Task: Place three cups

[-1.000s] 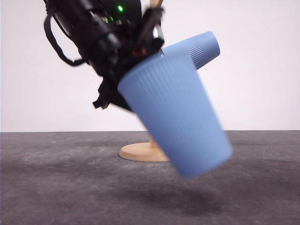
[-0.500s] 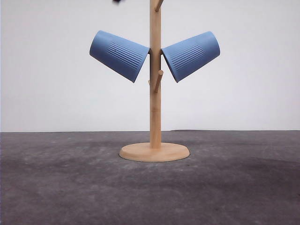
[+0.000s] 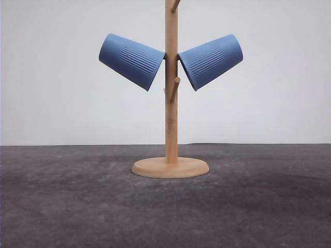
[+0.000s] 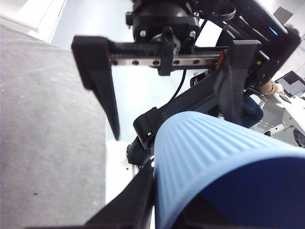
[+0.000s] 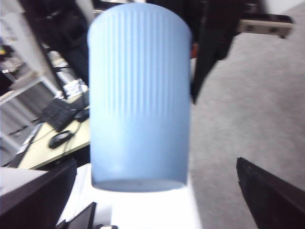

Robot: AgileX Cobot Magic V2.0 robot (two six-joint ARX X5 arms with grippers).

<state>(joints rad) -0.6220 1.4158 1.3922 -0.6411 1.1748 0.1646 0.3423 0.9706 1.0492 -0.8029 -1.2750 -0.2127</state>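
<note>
Two cups point(image 3: 133, 60) point(image 3: 210, 61) on rack point(image 3: 171, 103) — unchanged; arm gone since earlier.

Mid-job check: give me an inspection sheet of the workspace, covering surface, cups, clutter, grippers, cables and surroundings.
Surface: dark grey tabletop, bare around the stand.
Job's things: wooden cup stand upright; left-hand cup and right-hand cup hang tilted on its pegs; third cup off the stand, at the grippers.
Clutter: nothing seen.
Grippers: left gripper appears shut on the third cup; right gripper open, facing it.
Cables: black cable at the right gripper, loose.
Surroundings: white wall; desk with keyboard.
</note>
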